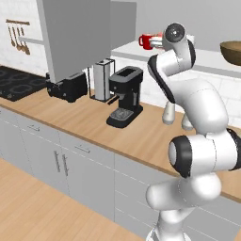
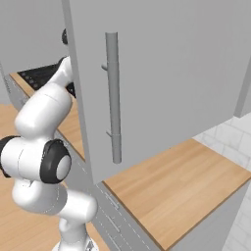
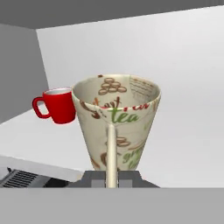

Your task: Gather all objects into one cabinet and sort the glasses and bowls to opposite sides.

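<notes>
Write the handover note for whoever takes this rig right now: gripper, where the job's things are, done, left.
Gripper: raised to the cabinet shelf, shut on the handle of a cream printed cup marked "tea".
Red mug stands on the shelf just beside that cup.
Brown wooden bowl sits further along the shelf, at the right edge of the left base view.
Cabinet door with the long bar handle stands swung open.
Done: door open, cup at shelf height.
Left: place the cup, sort cups and bowl to opposite sides. No clear tumblers can be made out.
</notes>
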